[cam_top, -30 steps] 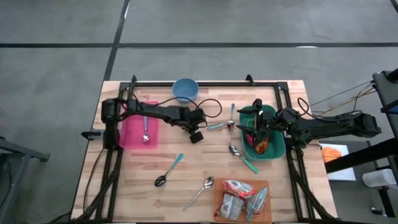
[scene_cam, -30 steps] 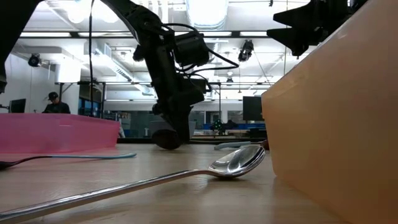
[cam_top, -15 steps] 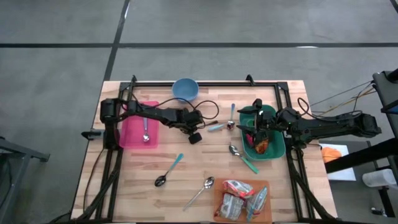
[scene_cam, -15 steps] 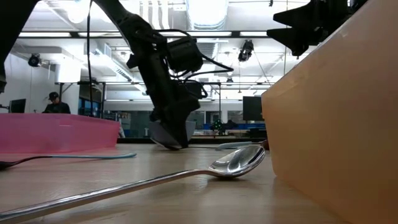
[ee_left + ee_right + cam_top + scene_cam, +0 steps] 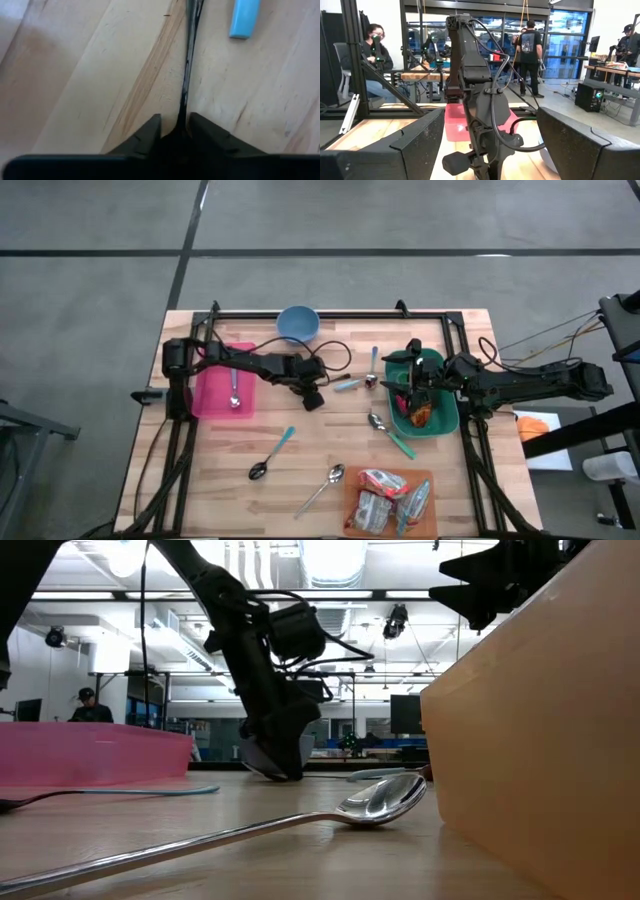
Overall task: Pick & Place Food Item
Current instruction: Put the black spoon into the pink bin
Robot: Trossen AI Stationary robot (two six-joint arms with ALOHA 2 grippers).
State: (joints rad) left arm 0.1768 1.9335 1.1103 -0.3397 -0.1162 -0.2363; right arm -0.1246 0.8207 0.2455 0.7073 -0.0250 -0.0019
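One orange food packet (image 5: 422, 415) lies in the green bin (image 5: 447, 423) beneath the right hand (image 5: 409, 386), fingers parted.

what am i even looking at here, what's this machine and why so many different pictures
It is a robot with two dark arms working at a wooden table. One picture looks straight down from above, one sits at table height, and one camera rides on each wrist. The left hand is low at the table's middle. The right hand hangs open and empty over a green tray. Also there: a pink tray with a spoon in it, a blue bowl, loose spoons, and an orange tray of food packets. People show in the room behind.
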